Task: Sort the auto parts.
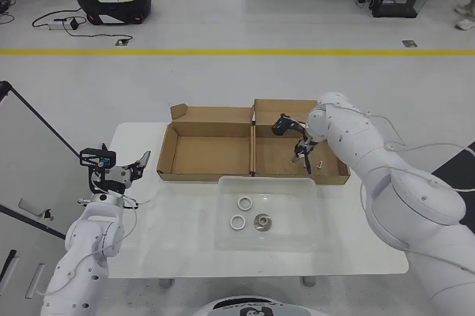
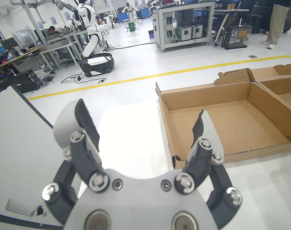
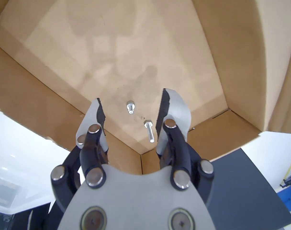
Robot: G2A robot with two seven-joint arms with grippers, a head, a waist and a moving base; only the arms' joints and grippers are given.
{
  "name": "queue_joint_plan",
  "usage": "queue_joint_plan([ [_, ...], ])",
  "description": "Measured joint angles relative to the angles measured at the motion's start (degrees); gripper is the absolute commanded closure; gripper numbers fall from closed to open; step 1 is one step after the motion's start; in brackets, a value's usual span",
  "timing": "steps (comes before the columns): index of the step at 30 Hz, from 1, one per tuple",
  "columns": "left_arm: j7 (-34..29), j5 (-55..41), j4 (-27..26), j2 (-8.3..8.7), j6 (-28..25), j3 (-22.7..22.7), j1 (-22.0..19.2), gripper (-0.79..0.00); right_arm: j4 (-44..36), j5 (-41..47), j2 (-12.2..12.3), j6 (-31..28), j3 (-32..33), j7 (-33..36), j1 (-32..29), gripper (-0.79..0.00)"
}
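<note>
I take the clear tray as my mark; it sits on the white worktop. In it I see one white ring and a second white ring just nearer me. A round metal part lies just to the right of that second ring.

Just beyond the tray's far edge, two open cartons stand side by side. The left carton is off the tray's far left corner, and the right carton is straight beyond the tray.

My right claw hangs inside the right carton, toward the carton corner closest to the tray's far right corner. Its fingers are spread and pinch nothing. On the carton floor under it lie a short bolt and a longer bolt. They are near each other but apart, and the wrist camera sees both in the gap between the fingers.

My left claw is well to the left of the tray, near the worktop's left edge. Its fingers are spread wide and empty, and it points level, away from me, past the left side of the left carton.
</note>
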Motion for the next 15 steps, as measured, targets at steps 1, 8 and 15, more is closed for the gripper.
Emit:
queue_joint_plan([
  [1,0.00,0.00,0.00,0.00,0.00,0.00,0.00,-0.785,-0.03,0.21,0.07,-0.01,0.29,-0.14,0.14,-0.785],
  [8,0.00,0.00,0.00,0.00,0.00,0.00,0.00,-0.785,-0.96,1.59,1.32,-1.76,2.46,-3.16,1.25,-0.785],
  [15,0.00,0.00,0.00,0.00,0.00,0.00,0.00,-0.785,-3.23,3.01,3.87,-4.22,5.27,-6.00,1.64,-0.785],
])
